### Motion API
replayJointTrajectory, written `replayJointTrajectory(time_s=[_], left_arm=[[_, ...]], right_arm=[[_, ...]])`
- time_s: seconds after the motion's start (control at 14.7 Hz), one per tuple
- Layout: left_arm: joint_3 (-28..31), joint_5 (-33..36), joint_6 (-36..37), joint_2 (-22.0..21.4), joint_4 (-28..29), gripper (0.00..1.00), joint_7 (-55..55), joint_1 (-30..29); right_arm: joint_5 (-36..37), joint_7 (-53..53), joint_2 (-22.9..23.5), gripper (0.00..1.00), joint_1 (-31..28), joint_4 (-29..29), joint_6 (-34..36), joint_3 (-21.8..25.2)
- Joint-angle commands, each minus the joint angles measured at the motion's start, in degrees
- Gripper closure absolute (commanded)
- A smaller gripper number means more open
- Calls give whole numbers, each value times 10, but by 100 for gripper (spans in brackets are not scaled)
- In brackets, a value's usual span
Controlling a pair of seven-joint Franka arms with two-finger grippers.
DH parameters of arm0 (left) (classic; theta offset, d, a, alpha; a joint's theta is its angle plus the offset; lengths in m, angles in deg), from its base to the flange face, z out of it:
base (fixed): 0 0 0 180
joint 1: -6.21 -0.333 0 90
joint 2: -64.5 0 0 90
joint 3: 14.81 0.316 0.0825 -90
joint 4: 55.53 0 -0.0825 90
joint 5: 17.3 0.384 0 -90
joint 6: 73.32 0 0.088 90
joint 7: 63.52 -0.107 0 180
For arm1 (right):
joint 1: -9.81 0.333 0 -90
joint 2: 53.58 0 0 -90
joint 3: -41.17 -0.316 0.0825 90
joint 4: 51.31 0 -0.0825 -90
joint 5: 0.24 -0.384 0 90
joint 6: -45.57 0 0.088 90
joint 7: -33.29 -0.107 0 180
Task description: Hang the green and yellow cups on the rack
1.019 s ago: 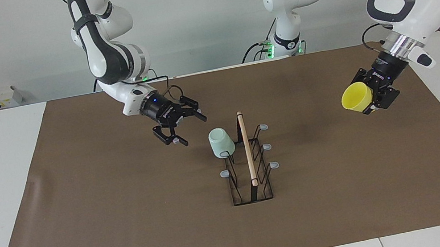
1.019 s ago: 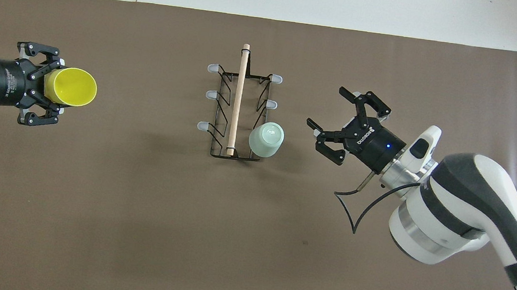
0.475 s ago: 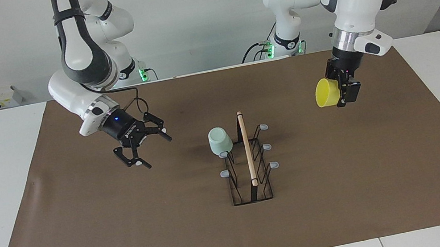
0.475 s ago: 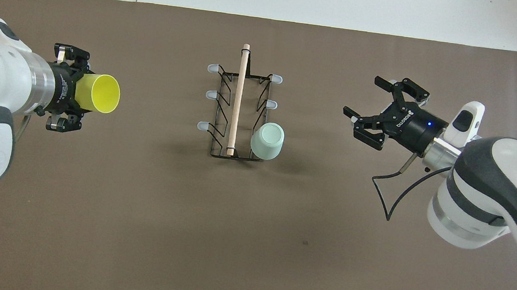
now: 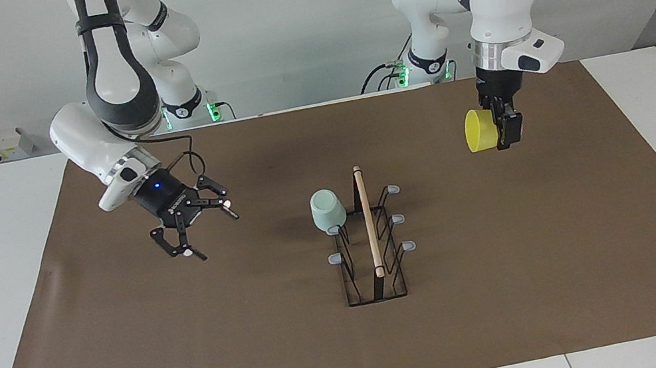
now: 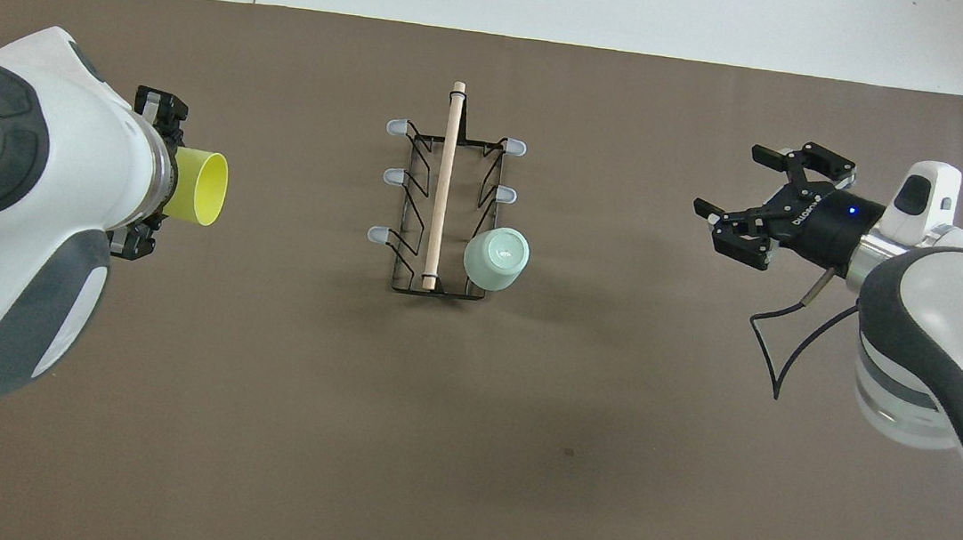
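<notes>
**Arm and gripper condition**

Left arm: forearm near vertical, wrist pointing straight down over the mat toward its own end of the table. Left gripper [image 5: 499, 128] hangs below the wrist, fingers clamped on the yellow cup [image 5: 478, 130], which lies on its side with the mouth turned sideways.

Right arm: elbow high, forearm sloping down and inward over its own end. Right gripper [image 5: 206, 230] tilted, fingers spread wide, nothing between them.
</notes>
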Motion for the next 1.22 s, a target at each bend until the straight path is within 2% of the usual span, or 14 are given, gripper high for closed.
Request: replayJointTrajectory(time_s=[0.0,0.14,0.48,0.68,0.81,0.95,1.15], left_arm=[[8,55,70,45,-57,100,19,52],[8,100,100,82,-84,100,47,85],[10,155,161,142,-114,100,82,142],[11,189,206,209,-167,100,129,174],[14,205,238,257,-208,100,152,191],[14,229,246,304,-246,100,175,202],[16,244,249,340,-272,100,208,211]], right_arm=[[101,-88,4,0,-21,-12,11,-4],[173,-149,1,0,-33,-12,14,-2],[394,-308,-2,0,-70,-17,48,2],[523,-424,-12,0,-79,-40,97,3],[620,-534,-13,0,-79,-74,153,1],[662,-637,-16,0,-76,-104,209,-3],[665,-719,-33,0,-73,-120,260,-1]])
